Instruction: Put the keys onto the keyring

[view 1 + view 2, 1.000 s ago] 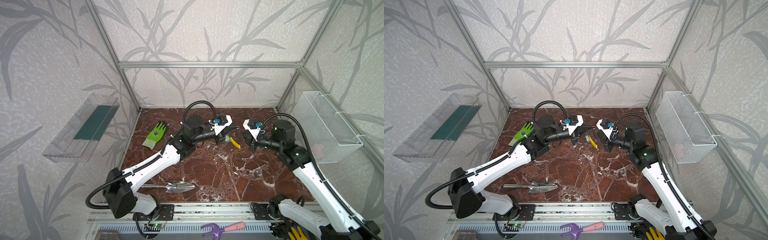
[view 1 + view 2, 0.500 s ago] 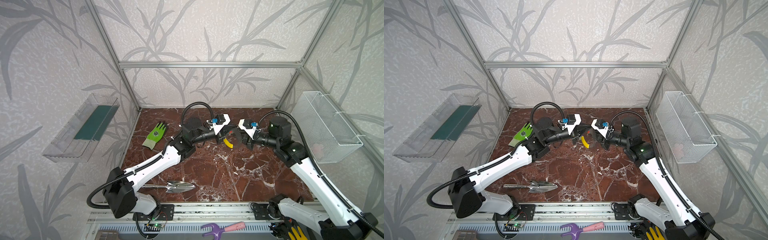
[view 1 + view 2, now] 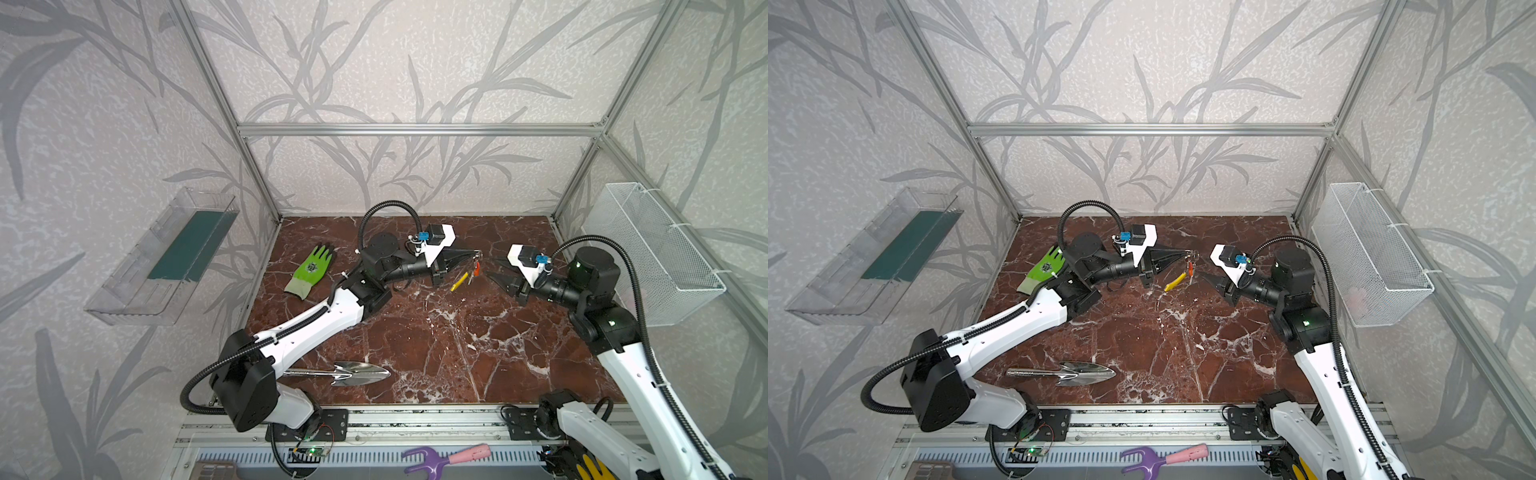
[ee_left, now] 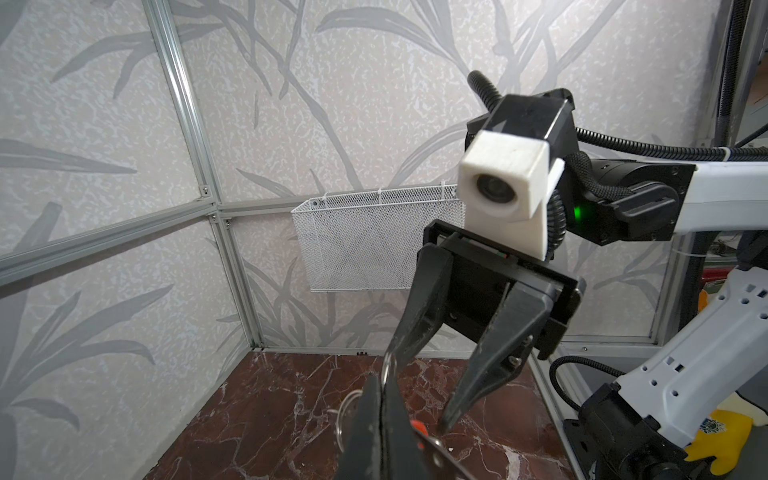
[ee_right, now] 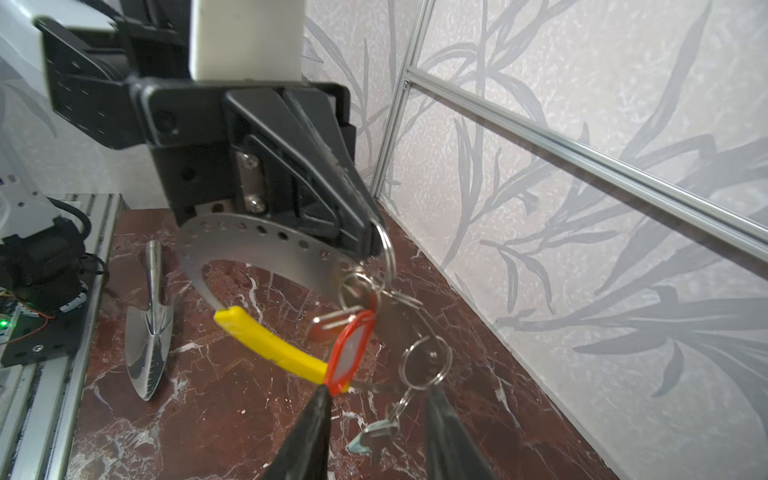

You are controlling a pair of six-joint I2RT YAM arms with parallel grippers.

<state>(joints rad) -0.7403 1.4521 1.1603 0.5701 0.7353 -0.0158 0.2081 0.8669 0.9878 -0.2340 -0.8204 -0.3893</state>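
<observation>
**Item: keyring** (image 5: 249, 243). Grey perforated hoop with one yellow segment, held clear of the table (image 3: 436, 332). It sits at about 1 o'clock from the table's centre in both top views. The left gripper (image 5: 368, 243) holds it, jaws closed flat on the metal near where the key rings gather.

**Attached: the keys** (image 5: 361, 286). Two, on small split rings bunched beside the left fingertips.
- The red-tagged key (image 5: 351, 353) hangs across the yellow segment.
- The mint-tagged key (image 5: 374, 434) dangles lowest on a short run of rings.
- Both appear carried by the hoop (whether each ring is fully threaded past the hoop's end cannot be told).

**Adjacent: right gripper** (image 3: 489, 268). At 3 o'clock of the keyring, jaws parted, clamping nothing. In the right wrist view the red tag's lower tip seems to touch one fingertip (image 5: 316, 415). The mint key's rings hang in the gap between the fingers.

**Surroundings:**
- Steel trowel (image 3: 353, 372) lying at 7 o'clock on the table.
- Green glove (image 3: 309, 272) at 10 o'clock.
- Wire basket (image 3: 660, 253) on the wall at 3 o'clock.

**Risks, as judged:** the task looks nearly done.
- If the right arm pulls back, a finger could snag the tag or the rings and drag a key off the hoop's end.
- The hoop is thin and pinched at one spot, so a tug could twist it in the grip or pull it free.
- Lowering it while the keys swing could let a loose ring slide off.
</observation>
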